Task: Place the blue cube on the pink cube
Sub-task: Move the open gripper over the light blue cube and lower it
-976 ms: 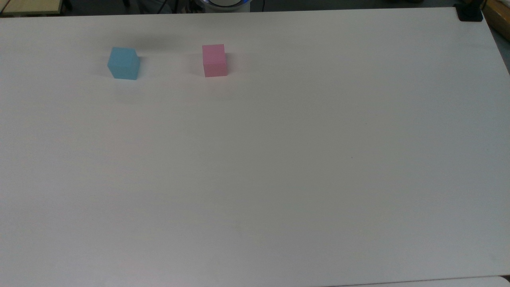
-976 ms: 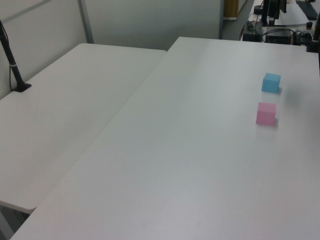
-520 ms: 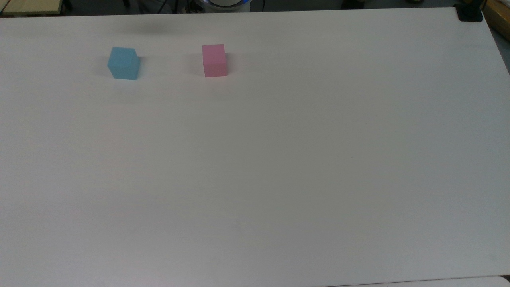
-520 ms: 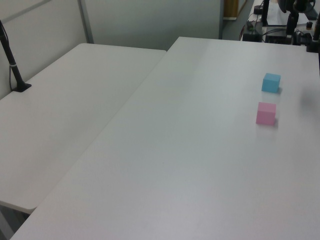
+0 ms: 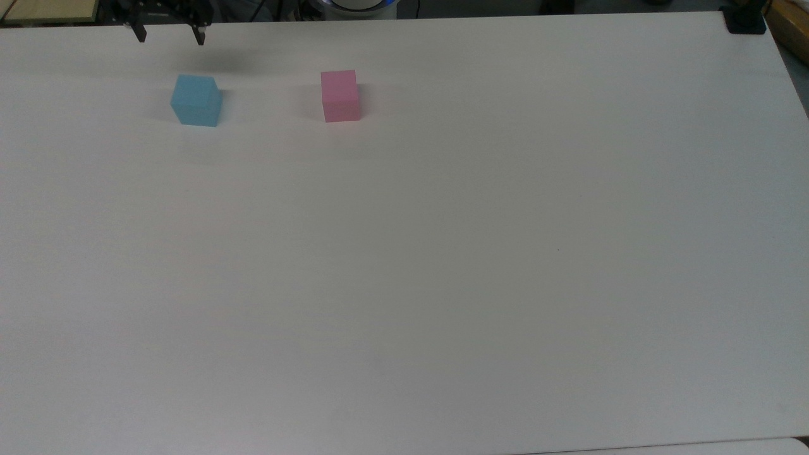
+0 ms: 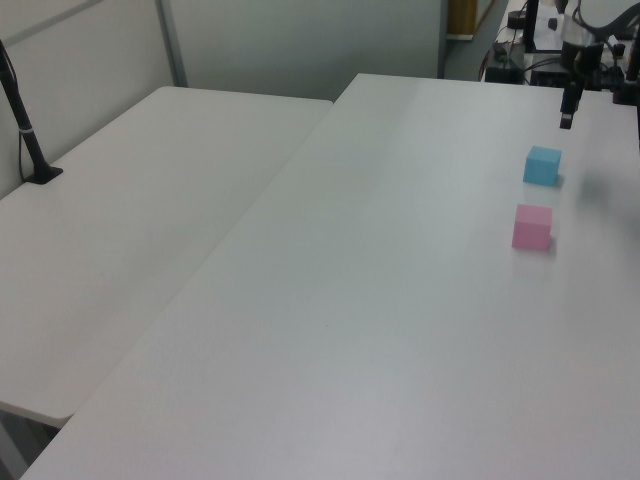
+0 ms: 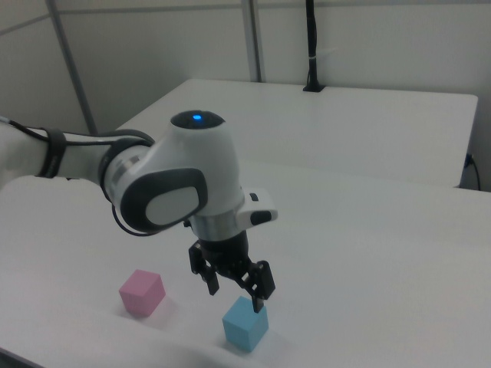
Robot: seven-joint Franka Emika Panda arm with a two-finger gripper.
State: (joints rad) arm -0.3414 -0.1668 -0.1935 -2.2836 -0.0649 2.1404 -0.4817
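The blue cube [image 5: 196, 100] rests on the white table [image 5: 442, 253], to the top view's left of the pink cube [image 5: 340, 95], the two well apart. In the left view the blue cube [image 6: 542, 165] lies just beyond the pink cube [image 6: 532, 227]. My gripper [image 5: 169, 36] hangs open above the table, a little behind the blue cube in the top view, nothing between its fingers. The right view shows the gripper [image 7: 235, 296] just above and slightly to the right view's left of the blue cube [image 7: 245, 324], with the pink cube [image 7: 142, 292] further left.
A black post base [image 5: 746, 22] sits at the table's far right corner in the top view. A second white table [image 6: 130, 220] adjoins on the left view's left, carrying a black cable post [image 6: 28, 140]. Desks with equipment [image 6: 545, 40] stand beyond the table.
The gripper has come into the top and left views, moving down toward the blue cube. Both cubes have stayed put.
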